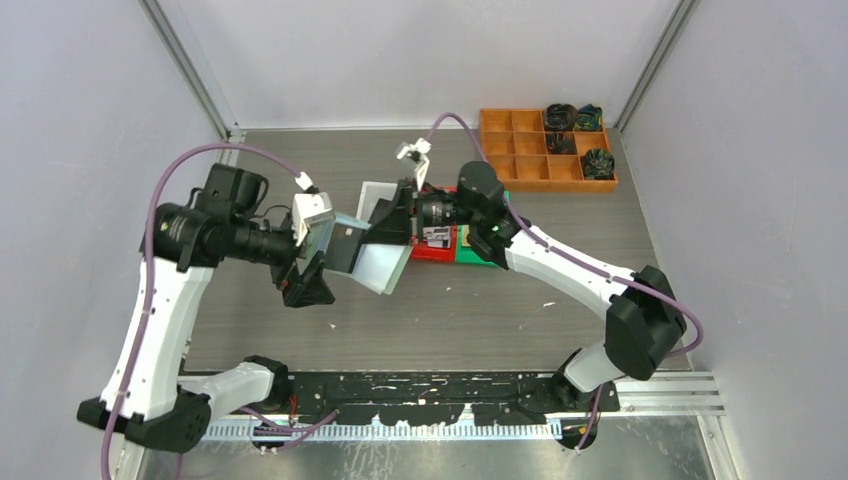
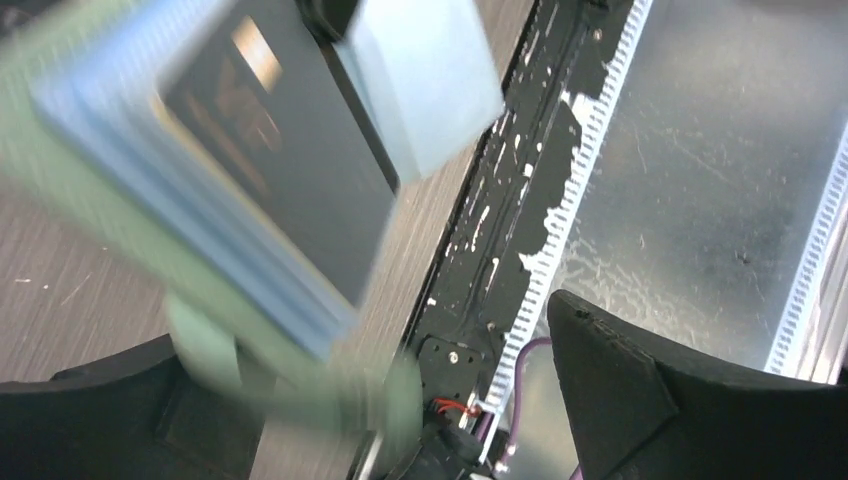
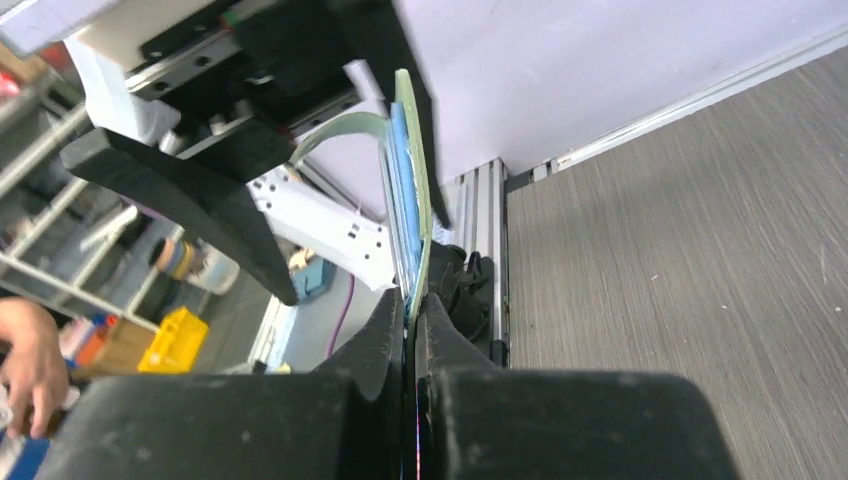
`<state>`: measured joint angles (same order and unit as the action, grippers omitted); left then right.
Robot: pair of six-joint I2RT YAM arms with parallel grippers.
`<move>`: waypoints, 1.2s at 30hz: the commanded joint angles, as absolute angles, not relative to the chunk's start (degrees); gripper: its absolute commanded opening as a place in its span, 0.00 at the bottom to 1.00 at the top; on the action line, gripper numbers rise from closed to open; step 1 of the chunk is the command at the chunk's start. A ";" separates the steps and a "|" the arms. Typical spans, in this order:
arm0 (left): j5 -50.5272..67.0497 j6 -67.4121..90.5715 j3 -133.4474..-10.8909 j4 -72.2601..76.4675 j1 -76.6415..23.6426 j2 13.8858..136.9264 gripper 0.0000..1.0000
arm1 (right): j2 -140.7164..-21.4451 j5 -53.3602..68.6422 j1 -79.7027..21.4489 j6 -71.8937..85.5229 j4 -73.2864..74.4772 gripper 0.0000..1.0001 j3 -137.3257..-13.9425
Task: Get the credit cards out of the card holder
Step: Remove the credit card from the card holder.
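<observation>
Right hand point(image 1: 392, 228): fingers point(image 3: 360, 360) pressed together, no gap visible between them. They pinch the thin edge of the card holder point(image 1: 385, 268). In the right wrist view the mint cover and blue inner leaves point(image 3: 410, 150) run edge-on straight into the pinch. Cannot tell whether a card edge is caught in it as well.

Left hand point(image 1: 318, 262): spread wide. In the left wrist view its two fingers point(image 2: 640, 400) sit at opposite bottom corners with a broad gap between them. The holder's lower corner and a blurred mint flap lie on the side of the left-corner finger. Contact there is too blurred to confirm.

Card holder: off the surface point(image 1: 560, 300), aloft between the two hands at mid-table and opened out. A pale flap hangs toward the near side.

Cards: one black card point(image 2: 290, 170) sits flat in a pocket with most of its face showing. Other cards are not distinguishable among the leaves.

Writing: the black card carries a pale gold patch and faint marks near its upper end. These are motion-blurred and nothing is legible. No brand is readable on the holder.

Elsewhere: white bin point(image 1: 375, 192), red bin point(image 1: 432, 250) and green bin point(image 1: 470, 252) sit under the right arm. An orange tray point(image 1: 530, 150) stands at the far right corner, with dark items in some cells.
</observation>
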<state>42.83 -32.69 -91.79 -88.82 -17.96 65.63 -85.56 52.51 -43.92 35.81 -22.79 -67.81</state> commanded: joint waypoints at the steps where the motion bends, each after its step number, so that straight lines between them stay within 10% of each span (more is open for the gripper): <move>1: 45.61 -19.90 -90.17 -78.04 -17.02 59.38 1.00 | -81.95 49.67 -40.88 57.42 -55.57 0.01 -61.46; 36: 68.21 27.08 -81.12 -34.49 -7.17 53.92 0.39 | -77.81 46.86 -43.28 61.71 -64.80 0.01 -56.81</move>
<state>67.16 22.48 -81.10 -41.82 -7.68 54.39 -77.45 47.97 -42.02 61.45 -60.18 -55.24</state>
